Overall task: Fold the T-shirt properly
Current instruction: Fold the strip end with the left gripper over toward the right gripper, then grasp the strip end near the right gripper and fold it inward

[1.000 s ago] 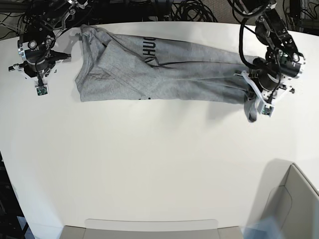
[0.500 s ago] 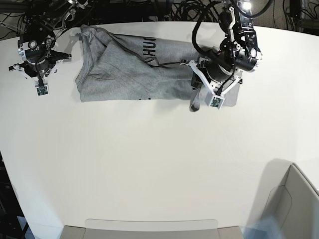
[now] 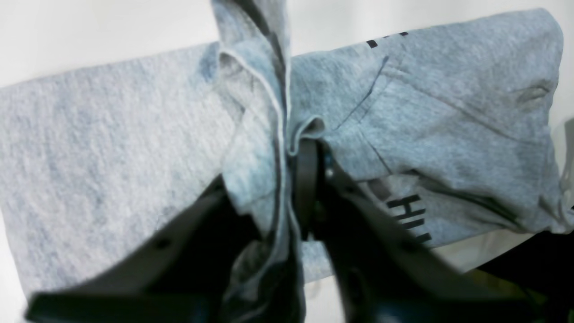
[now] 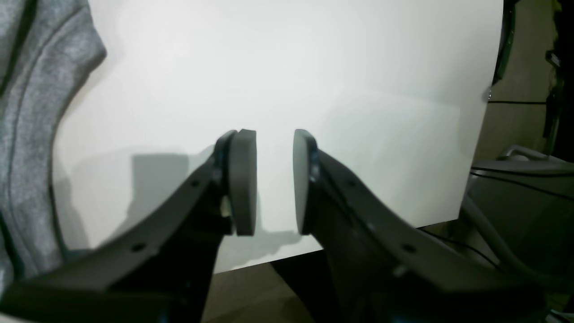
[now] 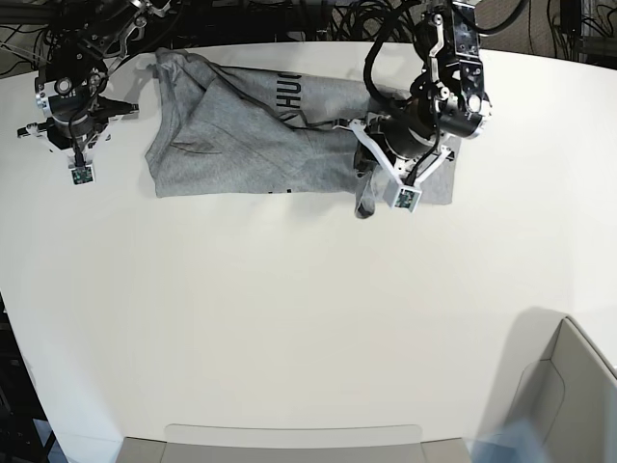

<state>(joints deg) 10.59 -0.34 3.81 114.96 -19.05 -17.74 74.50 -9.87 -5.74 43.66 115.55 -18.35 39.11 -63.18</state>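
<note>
Folding heather-grey cotton T-shirt (image 5: pixel 251 135), long axis across white table (image 5: pixel 289 328) | left gripper (image 3: pixel 287 179) pinching bunched hem over shirt middle, grip possibly loosening | right gripper (image 4: pixel 273 179) part-open, empty, beside collar end

The table (image 5: pixel 289 328) is a large white surface with a smooth matte finish that fills most of the base view. Its far edge curves gently, and its left edge drops to a dark floor. Behind the far edge lies a tangle of black cables (image 5: pixel 357 21) against a dark background. At the near right stands a grey box-like container (image 5: pixel 564 395) with an open top, casting a soft shadow onto the table. Along the near edge sits a flat grey panel (image 5: pixel 289 444). Lighting is even and diffuse, with faint shadows. In the right wrist view, the table edge meets a dim brownish floor (image 4: pixel 489 170) with cables.
</note>
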